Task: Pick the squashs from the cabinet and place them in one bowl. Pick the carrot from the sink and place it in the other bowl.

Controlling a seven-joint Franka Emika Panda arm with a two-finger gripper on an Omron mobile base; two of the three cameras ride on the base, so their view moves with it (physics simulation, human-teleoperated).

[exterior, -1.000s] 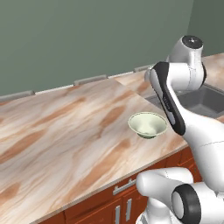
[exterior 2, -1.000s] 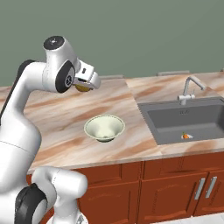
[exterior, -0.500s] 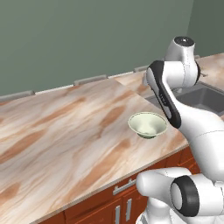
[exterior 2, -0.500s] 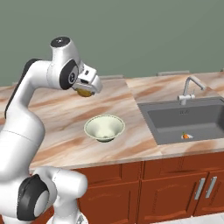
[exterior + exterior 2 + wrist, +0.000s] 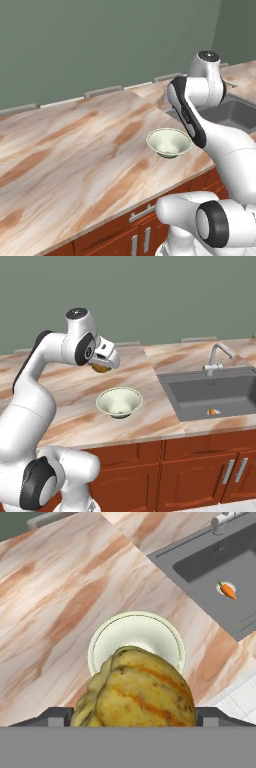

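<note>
Squash held over the pale bowl; carrot lying in the sink.

Squash [image 5: 137,689]: yellow-tan, ribbed, orange streaks and dark speckles, clamped in the gripper [image 5: 102,364] between wide-spread jaws, a finger showing on each side of it. Pale green-cream bowl [image 5: 134,633]: round, flaring rim, upright, empty, on the marble counter, below the gripper and slightly ahead of it. Carrot [image 5: 227,590]: small, orange, green tuft at one end, lying flat by the drain of the dark grey sink [image 5: 200,401], well off to the gripper's side.
</note>
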